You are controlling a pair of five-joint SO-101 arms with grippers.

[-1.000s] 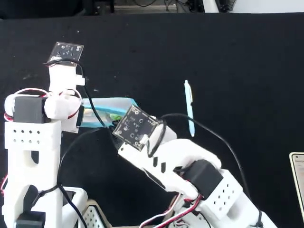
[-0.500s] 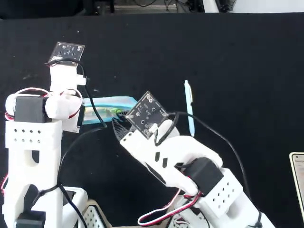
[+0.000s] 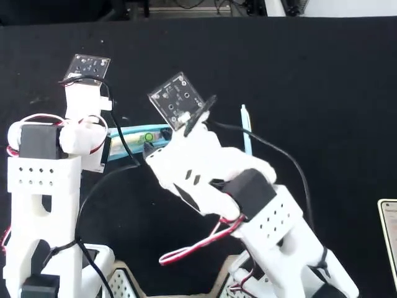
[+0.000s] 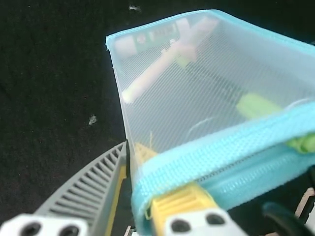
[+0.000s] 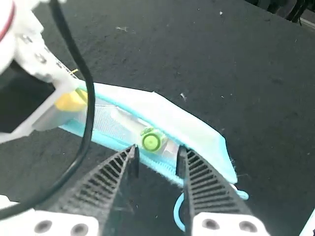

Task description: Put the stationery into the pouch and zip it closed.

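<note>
- Nearest to us in the high view stand the two white arm bases, and a pale card (image 3: 389,231) lies at the right edge of the black desk (image 3: 322,68).
- Beyond the bases, the right arm leans over the middle of the desk, and the right arm's fingers (image 5: 133,153) hang just above the pouch (image 5: 192,135), spread open and holding nothing.
- Between their tips we see the round end of a green-capped marker (image 5: 150,141), which lies inside the pouch near its zip edge; we cannot tell whether the fingers touch the mesh.
- The pouch is light blue mesh with a blue zip band. It lies between the two arms, left of the desk's middle, with a blue pull loop (image 5: 178,215) at one end.
- The left arm's fingers (image 4: 119,153) are clamped on the other end of the pouch, with the blue zip band pinched against a yellow pad (image 4: 178,204).
- Through the mesh we also see a pale stick (image 4: 152,73) and other small pieces that we cannot identify.
- A light blue pen (image 3: 247,127) lies on the desk just beyond the right arm, to the right of the pouch and apart from it.
</note>
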